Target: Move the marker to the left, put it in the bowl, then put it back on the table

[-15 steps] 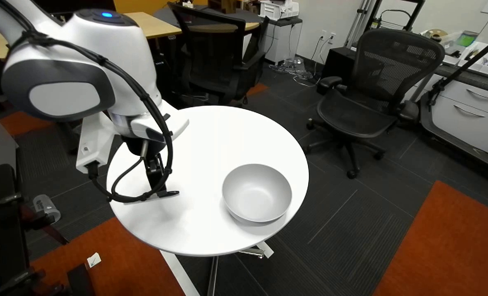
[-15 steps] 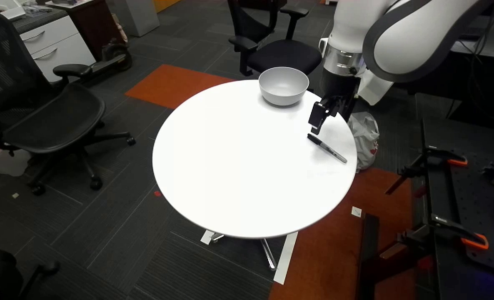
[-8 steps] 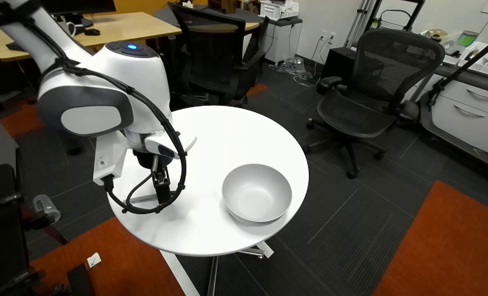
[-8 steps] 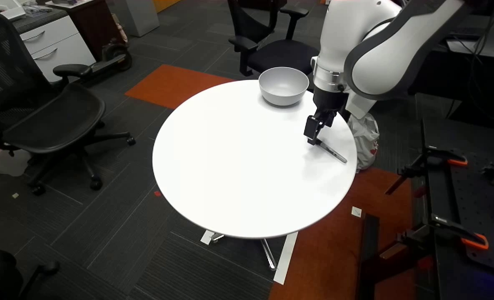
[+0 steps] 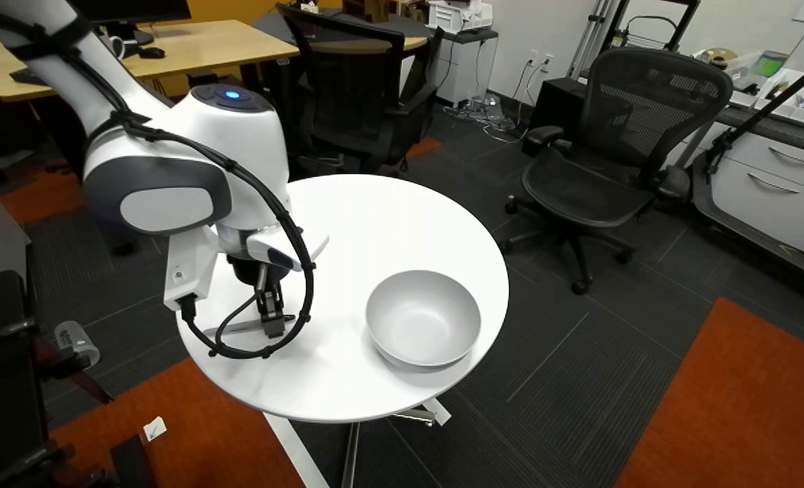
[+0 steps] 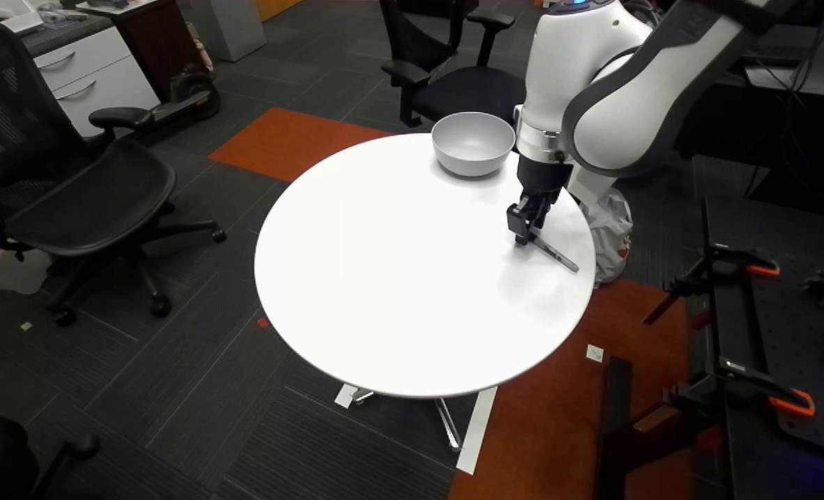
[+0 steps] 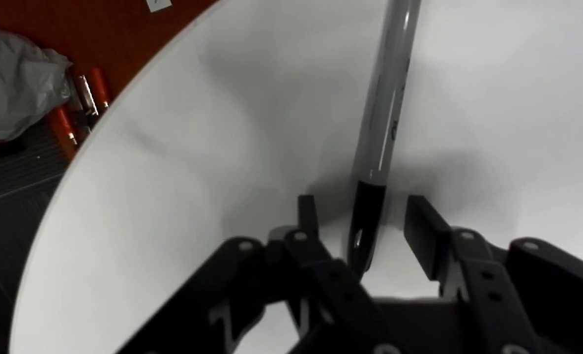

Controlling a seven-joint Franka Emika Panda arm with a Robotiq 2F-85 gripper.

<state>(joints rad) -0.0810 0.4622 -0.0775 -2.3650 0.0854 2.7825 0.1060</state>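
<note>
Pincer (image 7: 362, 216) lower, marker (image 7: 380, 128) between its jaws

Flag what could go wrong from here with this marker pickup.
The open gripper straddles the marker at its black cap, near one end, so it may swing when lifted, or the cap might pull off. Gaps show on both sides, so one finger could touch first and nudge it along the table. Carried too low, it might catch the bowl.

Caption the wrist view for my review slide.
Open gripper straddling the black end of the marker on the white table.
</note>
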